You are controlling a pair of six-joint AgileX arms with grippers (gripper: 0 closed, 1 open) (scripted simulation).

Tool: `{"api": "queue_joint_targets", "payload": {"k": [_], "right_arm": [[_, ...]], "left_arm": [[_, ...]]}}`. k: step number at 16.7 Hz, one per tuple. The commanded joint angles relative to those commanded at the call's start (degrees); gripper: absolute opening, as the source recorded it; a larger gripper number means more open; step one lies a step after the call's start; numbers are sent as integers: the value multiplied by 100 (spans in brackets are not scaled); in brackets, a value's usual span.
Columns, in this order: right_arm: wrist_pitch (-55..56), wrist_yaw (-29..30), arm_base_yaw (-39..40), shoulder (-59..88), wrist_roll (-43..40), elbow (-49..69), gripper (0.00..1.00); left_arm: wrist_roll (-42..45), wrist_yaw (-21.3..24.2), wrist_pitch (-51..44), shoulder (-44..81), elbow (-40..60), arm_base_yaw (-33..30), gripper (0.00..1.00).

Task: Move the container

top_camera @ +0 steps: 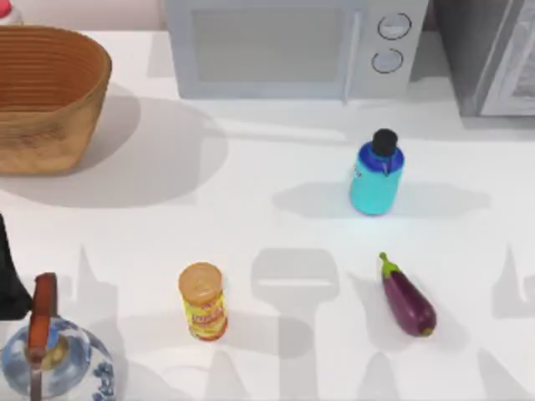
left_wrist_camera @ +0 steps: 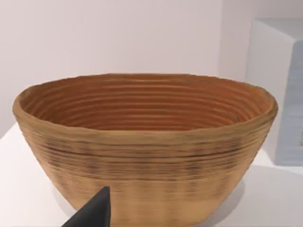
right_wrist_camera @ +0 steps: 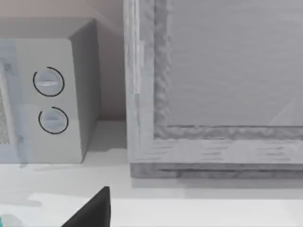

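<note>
Right of centre, container (top_camera: 376,173) upright

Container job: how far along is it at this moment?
Nothing looks done. The container stands upright on the table in front of the microwave, apart from the eggplant and the can, with no gripper at it. Nothing is in hand. Approaching, grasping and moving it all remain.

No lettering can be read; the can (top_camera: 202,302) bears a yellow label (red marks, too blurred to make out).
</note>
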Motion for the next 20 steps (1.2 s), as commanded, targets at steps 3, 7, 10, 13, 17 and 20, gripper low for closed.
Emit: {"api": "queue_joint_targets", "payload": {"k": [3,7,10,13,17,20], "right_arm": [[46,-24,6,57,-4,3,100],[740,-359,97,891,-42,77,100],[1734,-787,203,2150,-76,251,100],[3033,-1290,305,3869,-107,539,100],[4988,-1974,415,6443,-140,1029,100],[6408,-2457,482,8350,-166,1379,100]], "left_arm": [[0,0,0,0,0,0,100],[0,0,0,0,0,0,100],[0,0,0,0,0,0,100],[0,0,0,0,0,0,100],[0,0,0,0,0,0,100],[0,0,0,0,0,0,100]]}}
